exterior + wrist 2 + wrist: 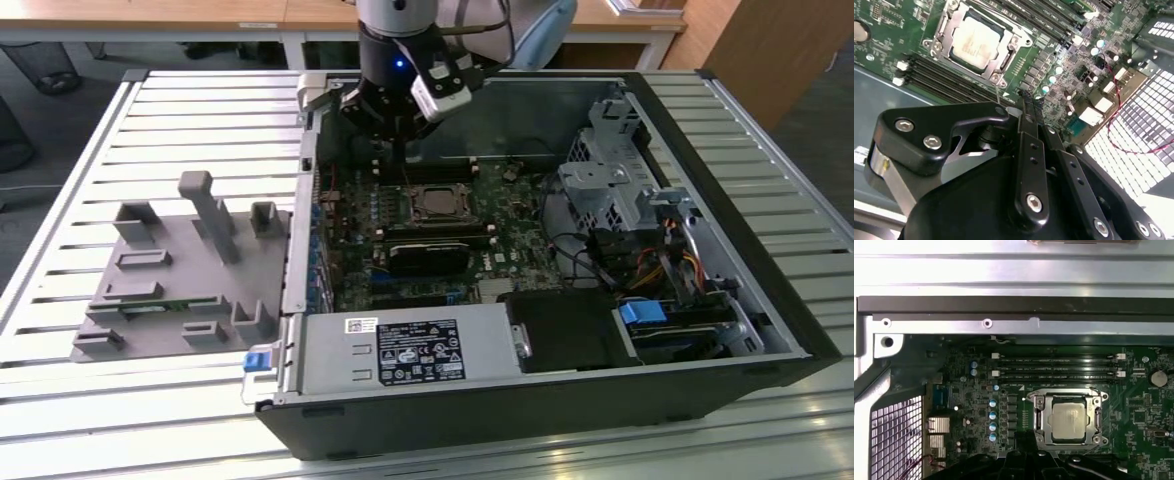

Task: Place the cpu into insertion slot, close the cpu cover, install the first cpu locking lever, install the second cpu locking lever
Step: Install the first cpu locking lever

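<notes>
- Computer case [747, 300]: open and walls in the insertion slot [1069, 391].
- Green board [1139, 410]: flat, crowded around the slot.
- Gripper [1023, 107]: fingers pressed together and holding nothing. It hangs above the board near one slot corner.
- Cpu cover [1040, 417]: lies down over the slot.
- Cpu [1069, 420]: seated flat in the slot, showing through the cover's window.

Bright, even light; soft shadows.

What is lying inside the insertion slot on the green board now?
The cpu lies in the insertion slot, silver top up. The slot's floor under it is covered and cannot be seen.
</notes>
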You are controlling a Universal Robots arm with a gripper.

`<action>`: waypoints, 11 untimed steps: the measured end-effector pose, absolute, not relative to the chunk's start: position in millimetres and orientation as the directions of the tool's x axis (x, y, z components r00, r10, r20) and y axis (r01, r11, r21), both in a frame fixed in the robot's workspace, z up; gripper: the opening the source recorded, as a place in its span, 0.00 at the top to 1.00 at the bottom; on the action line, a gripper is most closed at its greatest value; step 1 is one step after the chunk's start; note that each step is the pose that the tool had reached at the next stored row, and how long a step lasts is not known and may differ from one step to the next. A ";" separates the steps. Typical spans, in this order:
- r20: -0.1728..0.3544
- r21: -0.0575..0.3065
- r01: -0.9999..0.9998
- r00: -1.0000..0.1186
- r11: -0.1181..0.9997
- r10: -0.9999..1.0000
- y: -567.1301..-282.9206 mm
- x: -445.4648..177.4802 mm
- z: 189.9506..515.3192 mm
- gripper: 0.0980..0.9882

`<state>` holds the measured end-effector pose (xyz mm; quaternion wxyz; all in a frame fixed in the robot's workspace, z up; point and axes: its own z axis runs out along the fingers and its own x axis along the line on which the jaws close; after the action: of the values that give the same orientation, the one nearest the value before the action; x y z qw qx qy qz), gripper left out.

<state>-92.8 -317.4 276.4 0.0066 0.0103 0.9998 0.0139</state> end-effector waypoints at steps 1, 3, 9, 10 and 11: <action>-0.013 0.028 0.020 -1.000 0.999 0.021 -317.4 -93.5 275.1 0.98; -0.013 0.028 0.020 -1.000 0.999 0.021 -316.6 -94.3 272.2 0.98; -0.013 0.028 0.021 -1.000 0.999 0.021 -314.6 -99.6 264.4 0.98; -0.013 0.028 0.021 -1.000 0.999 0.021 -313.4 -99.6 263.2 0.98; -0.013 0.028 0.023 -1.000 0.999 0.024 -312.0 -99.8 262.1 0.98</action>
<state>-99.8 -312.0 262.1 0.0066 0.0117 0.9998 0.0139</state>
